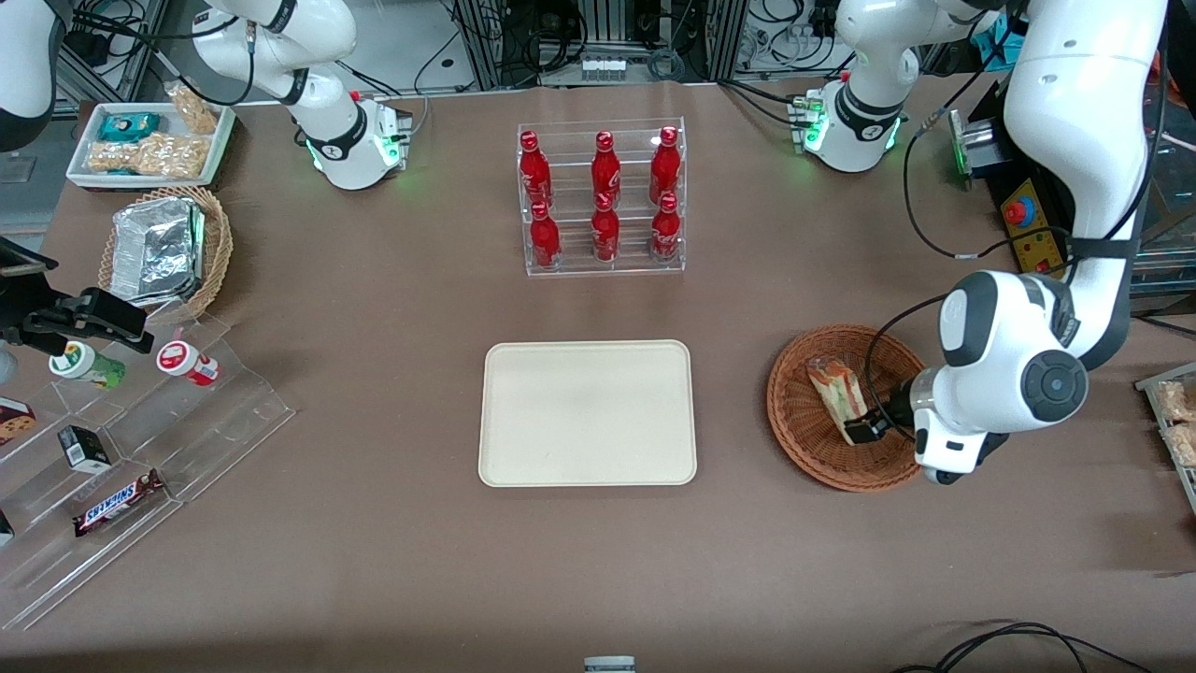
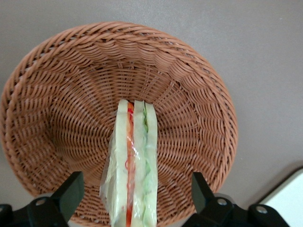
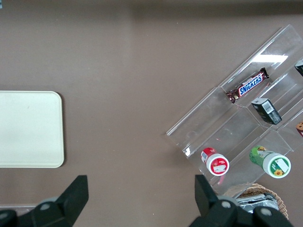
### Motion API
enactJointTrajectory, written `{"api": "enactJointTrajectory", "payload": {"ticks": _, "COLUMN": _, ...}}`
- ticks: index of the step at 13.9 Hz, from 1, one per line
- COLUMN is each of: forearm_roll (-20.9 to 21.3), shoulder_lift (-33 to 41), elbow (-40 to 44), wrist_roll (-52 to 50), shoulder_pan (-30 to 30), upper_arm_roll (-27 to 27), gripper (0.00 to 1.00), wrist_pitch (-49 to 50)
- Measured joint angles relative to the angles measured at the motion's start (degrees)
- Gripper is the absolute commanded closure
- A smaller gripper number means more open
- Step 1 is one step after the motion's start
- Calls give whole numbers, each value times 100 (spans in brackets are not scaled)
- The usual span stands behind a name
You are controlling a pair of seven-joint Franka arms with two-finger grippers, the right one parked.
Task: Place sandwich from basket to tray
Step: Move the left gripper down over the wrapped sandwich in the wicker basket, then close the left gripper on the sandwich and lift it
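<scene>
On a brown desk (image 1: pixel 374 393), we find the gripper (image 2: pixel 135 198) spread wide and high over the basket (image 2: pixel 61 94), its fingers (image 2: pixel 71 191) above the sandwich (image 2: pixel 130 175) without touching. The wedge stands on edge, its long axis running straight away from the gripper. We judge lowering comes next; the tray (image 1: pixel 587 412) waits toward the parked arm.

Left arm (image 1: pixel 1074 168): glossy white rounded shells, dark grey joint caps, black cable looped alongside. Gripper (image 1: pixel 867 428): black fingers, spread wide. Base ring beside the bottle rack (image 1: pixel 603 198) glows green.
</scene>
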State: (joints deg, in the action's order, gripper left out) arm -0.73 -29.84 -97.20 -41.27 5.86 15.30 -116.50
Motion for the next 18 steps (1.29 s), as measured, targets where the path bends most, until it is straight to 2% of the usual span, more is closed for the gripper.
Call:
{"api": "enactJointTrajectory", "payload": {"ticks": 2, "forearm_roll": 35, "shoulder_lift": -133, "elbow": -7, "wrist_roll": -1, "shoulder_pan": -1, "upper_arm_roll": 3, "gripper": 0, "wrist_pitch": -11}}
{"api": "enactJointTrajectory", "payload": {"ticks": 6, "forearm_roll": 394, "shoulder_lift": -306, "elbow": -141, "wrist_roll": -10, "shoulder_pan": -1, "upper_arm_roll": 24, "gripper": 0, "wrist_pitch": -11}}
{"api": "enactJointTrajectory", "payload": {"ticks": 9, "forearm_roll": 417, "shoulder_lift": -368, "elbow": -279, "wrist_roll": -14, "shoulder_pan": -4, "upper_arm_roll": 129, "gripper": 0, "wrist_pitch": -13}}
{"api": "enactJointTrajectory", "payload": {"ticks": 10, "forearm_roll": 419, "shoulder_lift": -371, "elbow": -335, "wrist_roll": -15, "shoulder_pan": -5, "upper_arm_roll": 163, "gripper": 5, "wrist_pitch": -13}}
{"api": "enactJointTrajectory", "payload": {"ticks": 11, "forearm_roll": 422, "shoulder_lift": -370, "elbow": -380, "wrist_roll": -18, "shoulder_pan": -7, "upper_arm_roll": 189, "gripper": 42, "wrist_pitch": -13}}
{"api": "enactJointTrajectory", "payload": {"ticks": 12, "forearm_roll": 427, "shoulder_lift": -371, "elbow": -429, "wrist_roll": -20, "shoulder_pan": -7, "upper_arm_roll": 209, "gripper": 72, "wrist_pitch": -13}}
{"api": "enactJointTrajectory", "payload": {"ticks": 13, "forearm_roll": 428, "shoulder_lift": -370, "elbow": -479, "wrist_roll": -28, "shoulder_pan": -7, "upper_arm_roll": 225, "gripper": 89, "wrist_pitch": -13}}
{"api": "enactJointTrajectory", "payload": {"ticks": 14, "forearm_roll": 429, "shoulder_lift": -367, "elbow": -514, "wrist_roll": -42, "shoulder_pan": -7, "upper_arm_roll": 237, "gripper": 93, "wrist_pitch": -13}}
{"api": "enactJointTrajectory", "payload": {"ticks": 18, "forearm_roll": 435, "shoulder_lift": -230, "elbow": -546, "wrist_roll": -46, "shoulder_pan": -3, "upper_arm_roll": 241, "gripper": 94, "wrist_pitch": 72}}
